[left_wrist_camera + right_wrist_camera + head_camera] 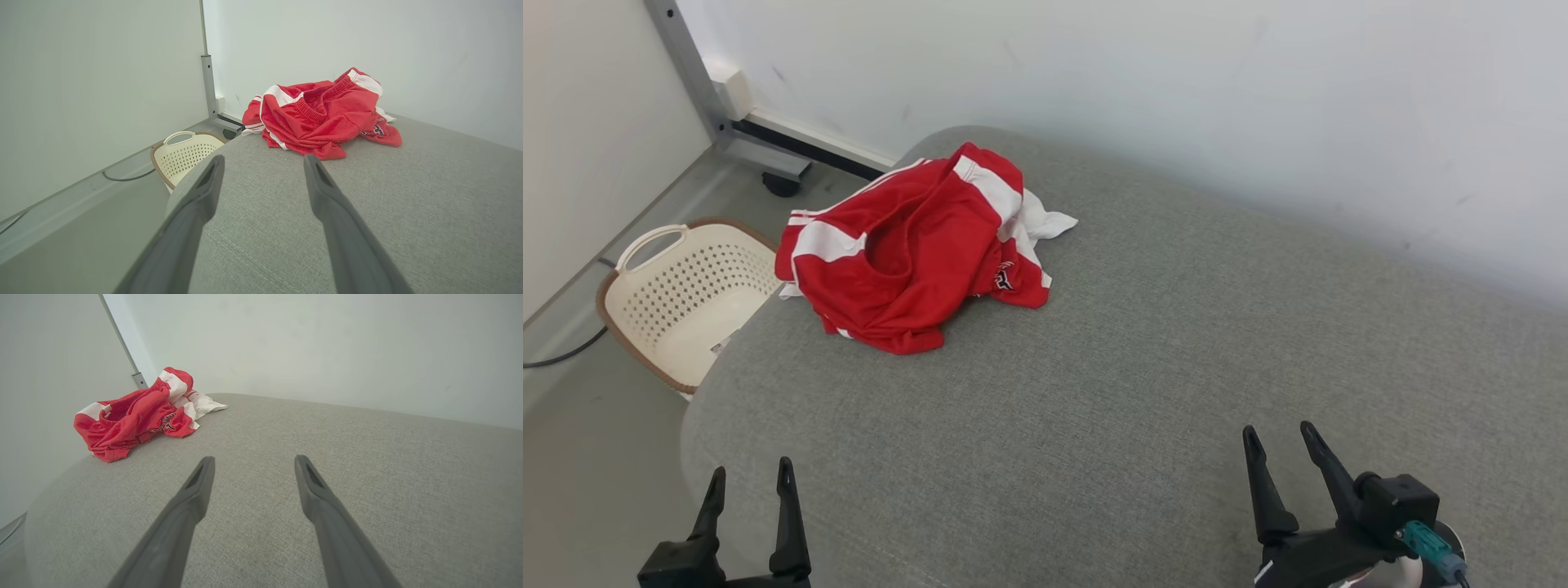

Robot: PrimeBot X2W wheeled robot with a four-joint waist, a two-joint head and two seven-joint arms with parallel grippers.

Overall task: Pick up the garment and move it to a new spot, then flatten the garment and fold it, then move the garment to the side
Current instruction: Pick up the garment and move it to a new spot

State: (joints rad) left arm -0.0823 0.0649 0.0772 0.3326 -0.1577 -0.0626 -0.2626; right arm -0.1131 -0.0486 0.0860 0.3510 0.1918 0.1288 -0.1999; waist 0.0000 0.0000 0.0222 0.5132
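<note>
The garment (907,261) is a crumpled heap of red cloth with white stripes, probably sports shorts, judging by the gathered elastic band around the opening at its top. It lies at the far left corner of the grey cushion (1143,392), close to the edge, above a cream basket (686,294) on the floor beside it. A white flap trails out toward the wall.

It looks light, thin and limp, perhaps a little slick. It should sag and slide rather than keep its shape, so one pinch will likely lift it as a hanging bunch. The thick waistband (314,107) seems the surest hold, with a tool at each side to spread it flat later. The near hem is an easier first pinch.

A dark emblem with lettering (163,424) sits on one leg; it is too small and creased to read.

The left tool (751,465) and right tool (1278,428) hover over the near edge, well apart from the cloth, fingers spread wide and holding nothing.
</note>
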